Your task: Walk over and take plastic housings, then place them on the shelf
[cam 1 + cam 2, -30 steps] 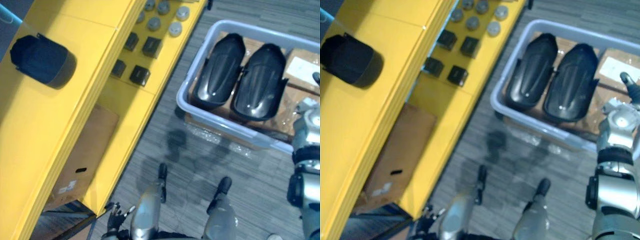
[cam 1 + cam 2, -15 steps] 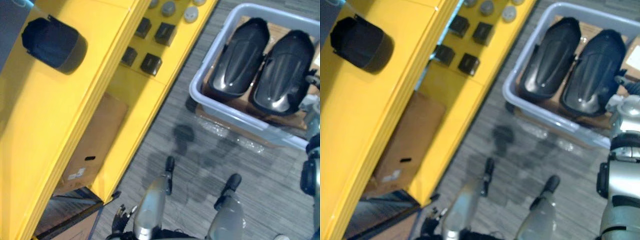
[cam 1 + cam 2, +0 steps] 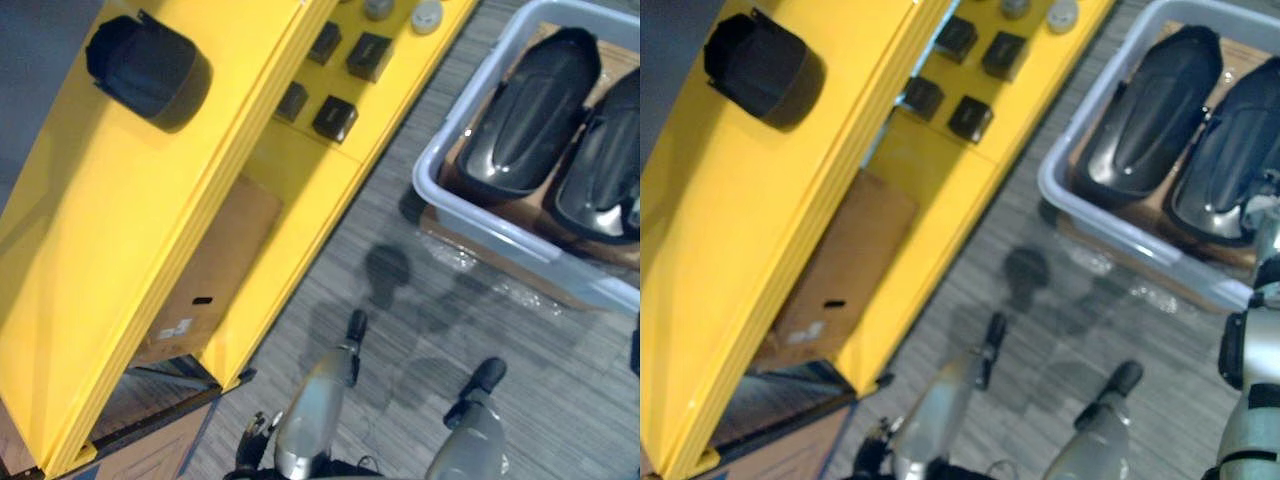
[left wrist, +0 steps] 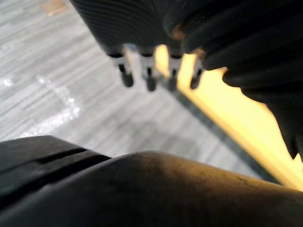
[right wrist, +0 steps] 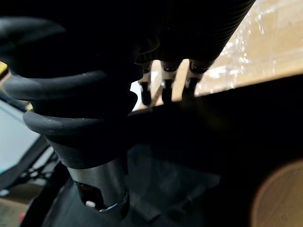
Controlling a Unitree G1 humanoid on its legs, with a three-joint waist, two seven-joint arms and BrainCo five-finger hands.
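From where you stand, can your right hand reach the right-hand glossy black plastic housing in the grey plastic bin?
Probably yes: the right hand hangs open beside that housing, and the grey bin has no lid.

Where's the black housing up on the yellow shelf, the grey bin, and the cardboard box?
black housing (image 3: 150, 70), left eye view, its rounded side.
grey bin (image 3: 445, 150), left eye view, its left rim.
cardboard box (image 3: 215, 270), left eye view, its side with the hand-hole.
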